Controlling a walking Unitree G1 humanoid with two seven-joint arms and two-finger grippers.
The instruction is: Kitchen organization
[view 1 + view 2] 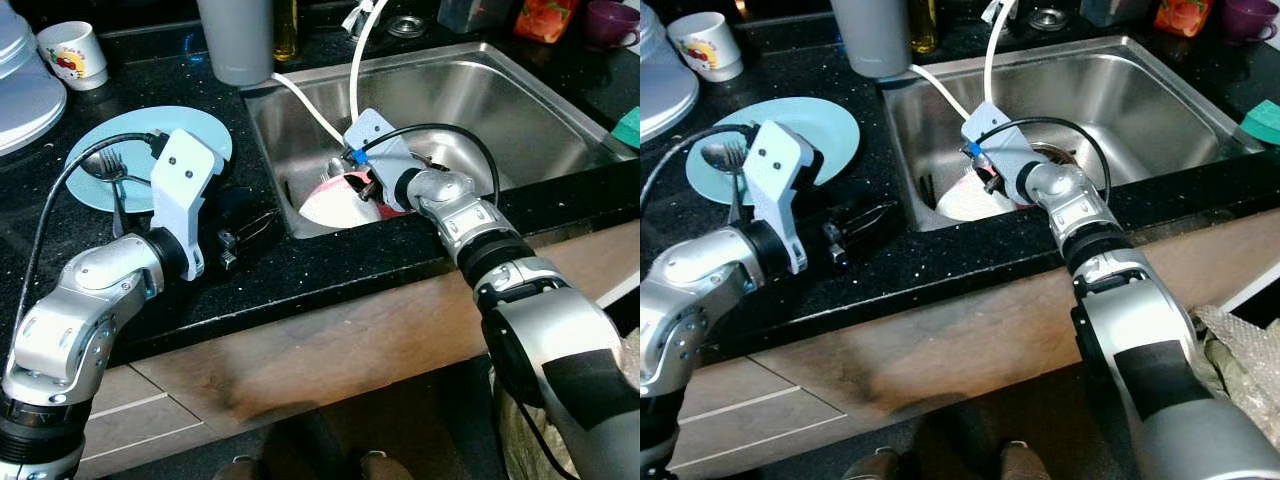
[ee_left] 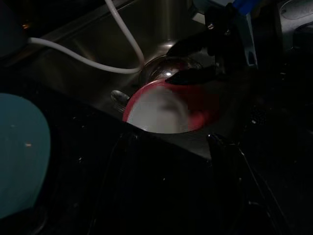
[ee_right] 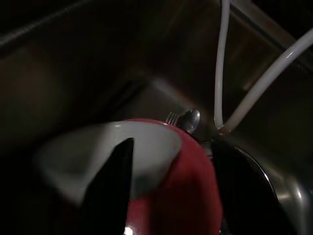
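From my head cameras I look down on a black speckled counter (image 1: 330, 270) and a steel sink (image 1: 520, 100), and my right gripper (image 1: 362, 188) is reached down into the sink's near left corner, onto a red bowl (image 1: 335, 205) with a white inside that leans tilted there. My right wrist camera tells more: my two black fingers (image 3: 115, 176) stand spread with the bowl's rim between them, one over the white inside, the other (image 3: 234, 186) down the red outside, so I straddle the rim; whether the pads press it I cannot tell. Just beyond the bowl from those fingers lie a spoon (image 3: 190, 119) and a fork (image 3: 171, 117) on the sink floor, and two white hoses (image 3: 220, 63) come down past them. My left wrist camera sees the same bowl from the counter side, with my right fingers above its rim. My left gripper (image 1: 250, 232) lies low on the counter just short of the sink's edge, fingers spread and holding nothing, forearm bent in from my left. Behind its wrist sits a pale blue plate (image 1: 200, 130) carrying another fork (image 1: 112, 165) and spoon (image 1: 92, 165). A white mug (image 1: 72, 55) stands beyond that plate.
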